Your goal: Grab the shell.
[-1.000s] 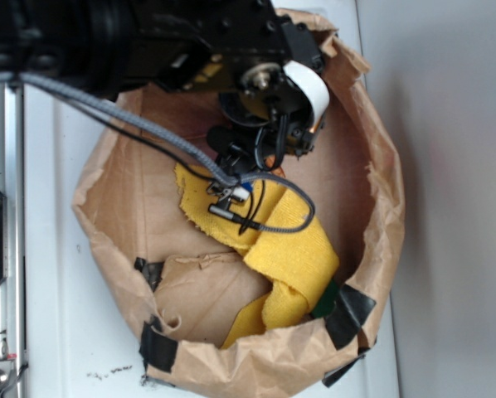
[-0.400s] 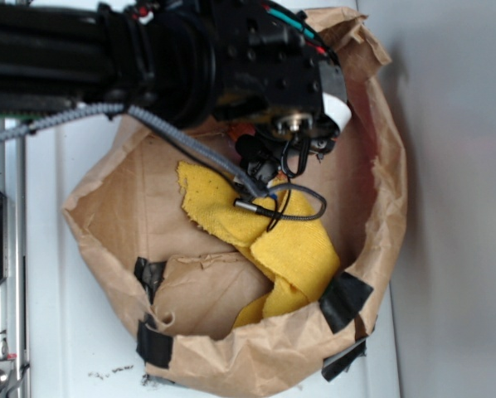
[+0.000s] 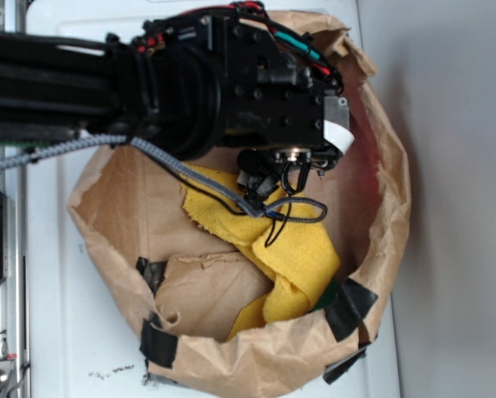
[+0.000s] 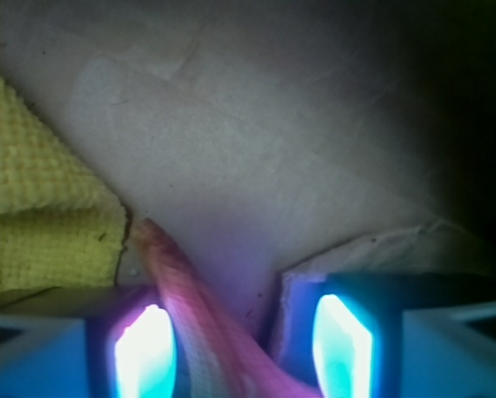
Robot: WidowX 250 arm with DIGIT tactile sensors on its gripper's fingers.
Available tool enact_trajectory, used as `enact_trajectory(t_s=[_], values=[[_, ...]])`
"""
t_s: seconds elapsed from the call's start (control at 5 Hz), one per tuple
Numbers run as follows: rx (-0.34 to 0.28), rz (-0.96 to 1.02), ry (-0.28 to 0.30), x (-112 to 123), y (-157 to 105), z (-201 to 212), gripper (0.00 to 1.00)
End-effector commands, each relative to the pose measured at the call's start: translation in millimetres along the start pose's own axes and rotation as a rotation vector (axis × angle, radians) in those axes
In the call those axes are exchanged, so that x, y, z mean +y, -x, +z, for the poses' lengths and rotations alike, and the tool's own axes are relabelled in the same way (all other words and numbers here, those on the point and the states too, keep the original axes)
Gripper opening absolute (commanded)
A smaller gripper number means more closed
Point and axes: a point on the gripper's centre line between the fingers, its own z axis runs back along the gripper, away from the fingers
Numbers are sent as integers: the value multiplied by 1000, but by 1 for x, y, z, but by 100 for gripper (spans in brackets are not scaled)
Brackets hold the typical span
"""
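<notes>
One shell (image 4: 200, 319), one yellow cloth (image 3: 289, 249) and one paper bag (image 3: 381, 249) are in view, with four or so patches of black tape (image 3: 350, 305) stuck on the bag's lower rim. The bag stands open on a white surface (image 3: 57, 332), its walls crumpled and rolled down. Inside it the cloth lies folded across the floor from upper left to lower right. In the wrist view the shell also lies in the bag, on the bare paper floor, its thin tip just beside the cloth's edge; in the exterior view the arm hides it.

The arm (image 3: 82, 91) reaches in from the left, level over the bag's upper part, with its wrist turned down into the bag and a grey cable (image 3: 190, 170) trailing across the cloth. The gripper (image 4: 244, 348) points at the floor. Its two fingers (image 4: 144, 352) stand apart, one on each side of the shell, with the shell's body close against the left one. Whether either finger touches the shell cannot be told.
</notes>
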Motion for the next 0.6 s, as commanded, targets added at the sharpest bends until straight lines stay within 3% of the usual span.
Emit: enact_trajectory(t_s=[0.0, 0.2, 0.4], values=[[-68, 1, -5, -9, -11, 8, 0], [-92, 15, 19, -7, -6, 21, 0], [-183, 48, 52, -7, 0, 69, 0]])
